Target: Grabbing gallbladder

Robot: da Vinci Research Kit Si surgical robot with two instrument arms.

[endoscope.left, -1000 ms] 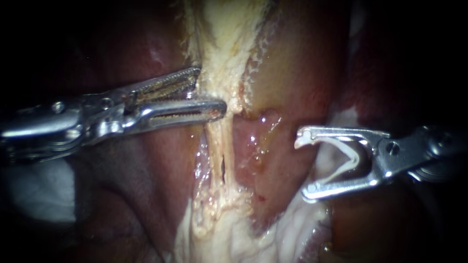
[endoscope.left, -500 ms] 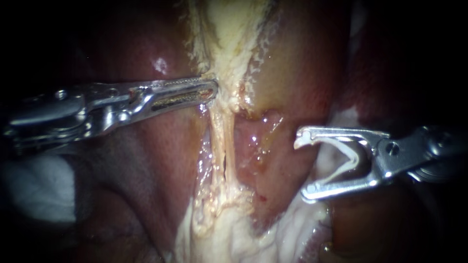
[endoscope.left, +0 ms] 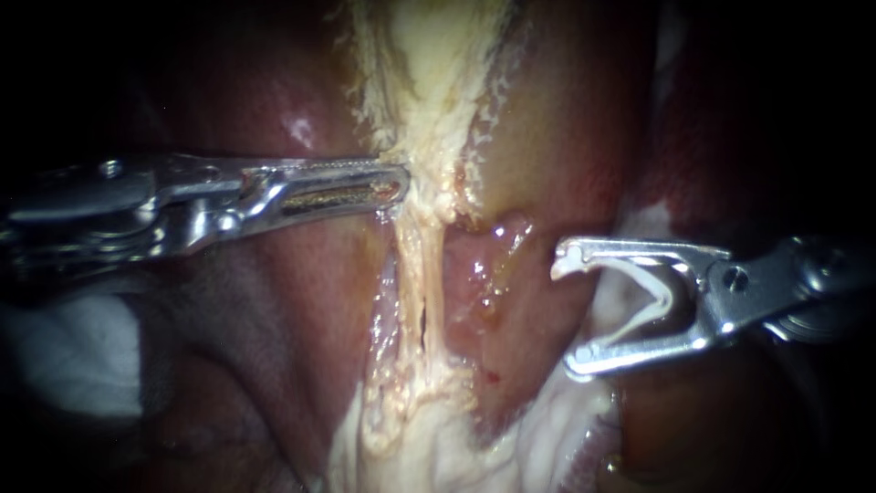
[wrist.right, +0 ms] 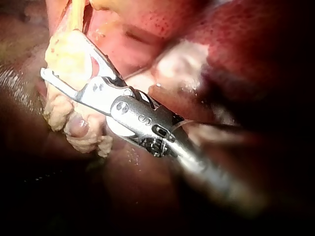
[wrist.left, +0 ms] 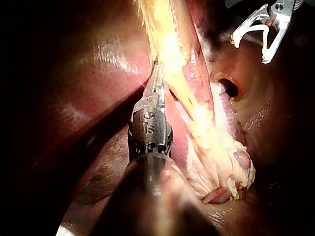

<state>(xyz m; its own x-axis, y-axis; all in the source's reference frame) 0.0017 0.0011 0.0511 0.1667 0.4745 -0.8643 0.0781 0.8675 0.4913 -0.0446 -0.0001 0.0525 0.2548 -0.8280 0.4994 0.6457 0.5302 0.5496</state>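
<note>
The steel end effector of the left instrument (endoscope.left: 400,180) is closed down narrow, its two halves nipped onto the left edge of a pale yellow, fibrous strip of tissue (endoscope.left: 422,265). The strip runs from top to bottom through the middle of the endoscope view. The slim silver shaft comes in level from the left, over the dark red, wet liver (endoscope.left: 274,301). From the left wrist camera the same tip lies pressed along the side of the yellow strip, and the slender metal tip looks shut.

Just right of the strip lies the tan, glossy liver surface, between the two instruments. A pinker, shiny patch sits below it.

At the lower end the strip broadens into a whitish, lumpy mass of fat (endoscope.left: 429,447).

The forked steel end effector of the right instrument (endoscope.left: 566,312) stands wide, carrying a white V-shaped clip (endoscope.left: 659,301) seated inside it, one leg against each half. It sits near the pink tissue's right edge, well apart from the left instrument. Whether it touches tissue there cannot be told from the endoscope. In the right wrist view one prong lies against a pale fatty lump
</note>
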